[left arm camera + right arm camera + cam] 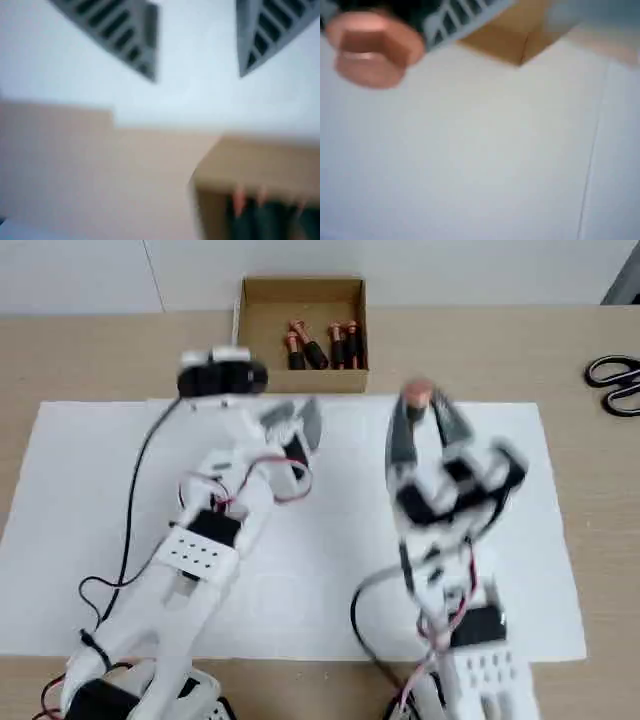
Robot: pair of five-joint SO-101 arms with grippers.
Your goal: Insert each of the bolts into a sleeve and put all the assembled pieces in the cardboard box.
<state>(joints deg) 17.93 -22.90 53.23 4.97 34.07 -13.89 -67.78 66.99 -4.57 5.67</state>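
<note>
The high camera looked steeply down from above the arms' end of the table (90, 350), far enough off to take in nearly all of the white sheet (330, 540), with the cardboard box (268, 335) at the far edge. The left wrist camera, close over the white sheet (195, 95), faced out past the left gripper (197, 45) toward the cardboard box (250, 165); the right wrist camera faced the white wall behind the table, the bolt (372, 47) almost at its lens. All three views shared a corner of the cardboard box (505, 42).

Table (80, 350) with white sheet (100, 490), cardboard box (303, 381), scissors (615, 383)
</note>
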